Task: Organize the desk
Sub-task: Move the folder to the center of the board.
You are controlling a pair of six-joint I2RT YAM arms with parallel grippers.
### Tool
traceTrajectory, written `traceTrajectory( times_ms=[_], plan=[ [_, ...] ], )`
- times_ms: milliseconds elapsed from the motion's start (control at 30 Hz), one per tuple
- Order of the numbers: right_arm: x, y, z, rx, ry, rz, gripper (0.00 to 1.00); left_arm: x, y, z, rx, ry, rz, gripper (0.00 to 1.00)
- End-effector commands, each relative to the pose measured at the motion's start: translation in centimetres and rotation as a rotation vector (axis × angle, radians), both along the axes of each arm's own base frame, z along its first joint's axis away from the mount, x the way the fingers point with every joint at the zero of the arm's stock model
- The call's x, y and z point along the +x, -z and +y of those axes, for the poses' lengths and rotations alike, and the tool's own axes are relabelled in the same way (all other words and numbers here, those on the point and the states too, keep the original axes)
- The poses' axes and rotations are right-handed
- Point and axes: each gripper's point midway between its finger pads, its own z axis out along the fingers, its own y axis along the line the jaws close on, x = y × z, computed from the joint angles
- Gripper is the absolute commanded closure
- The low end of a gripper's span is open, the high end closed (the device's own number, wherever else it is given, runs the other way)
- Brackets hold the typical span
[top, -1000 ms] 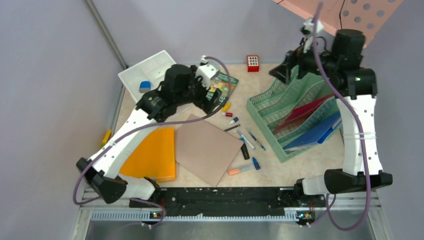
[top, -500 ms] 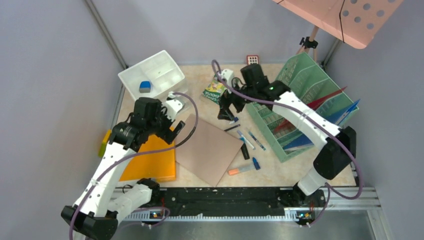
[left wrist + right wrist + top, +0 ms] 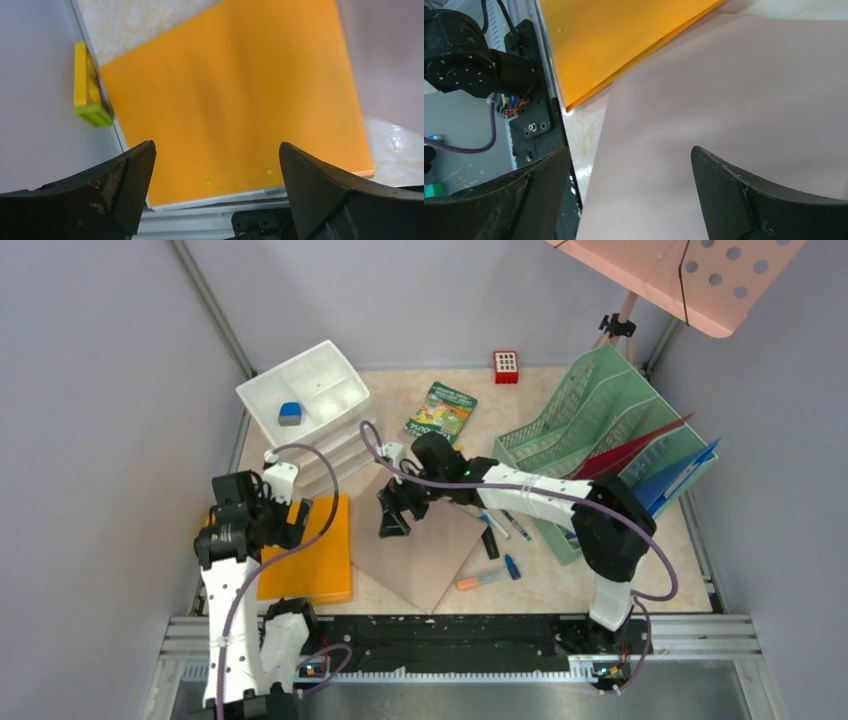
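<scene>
Cover text on booklet [image 3: 441, 412], upper centre, is too small to be read. Beige marbled desk [image 3: 500, 415] fills frame centre, grey-walled. Over orange folder [image 3: 230, 100] the left gripper [image 3: 216, 155] is held spread wide, empty. Likewise the right gripper [image 3: 630, 152] over pink sheet [image 3: 724, 125].

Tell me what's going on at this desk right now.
Two robot arms are tidying a cluttered desk. The left hand hovers open over an orange folder near the left edge, holding nothing. The right hand, also open and empty, hangs over a pinkish-brown folder in the middle. Several pens lie loose between that folder and a green file rack, so the sorting is not yet done.
</scene>
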Motion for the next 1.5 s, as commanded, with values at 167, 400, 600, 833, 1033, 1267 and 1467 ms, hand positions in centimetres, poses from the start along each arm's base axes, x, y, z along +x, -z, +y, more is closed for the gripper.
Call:
traceTrajectory(
  times_ms=[167,400,600,833,1033,1267,1467],
  plan=[
    [-2.0,1.7,6.6,0.111,0.018,0.193,0.13,-3.2,3.0,5.2,0.047,-0.151,0.067,0.01],
    [-2.7,3.3,8.2,0.098,0.027,0.240,0.13,-5.0,4.7,8.8,-0.066,-0.288,0.118,0.02],
    [-2.9,3.8,9.1,0.075,0.013,0.251,0.14,-6.5,6.6,10.9,-0.140,-0.354,0.206,0.03],
    [-3.3,4.0,9.6,0.043,0.013,0.250,0.14,-7.5,8.3,14.2,-0.107,-0.413,0.232,0.03],
    [-3.5,4.7,9.9,0.030,0.011,0.266,0.14,-8.4,9.4,16.5,-0.116,-0.450,0.254,0.03],
    [-3.6,5.1,10.4,0.017,0.003,0.283,0.14,-8.6,11.2,17.0,-0.116,-0.444,0.277,0.03],
    [-3.6,5.4,10.3,0.009,-0.002,0.284,0.14,-8.9,12.6,17.0,-0.160,-0.436,0.308,0.02]
  ],
)
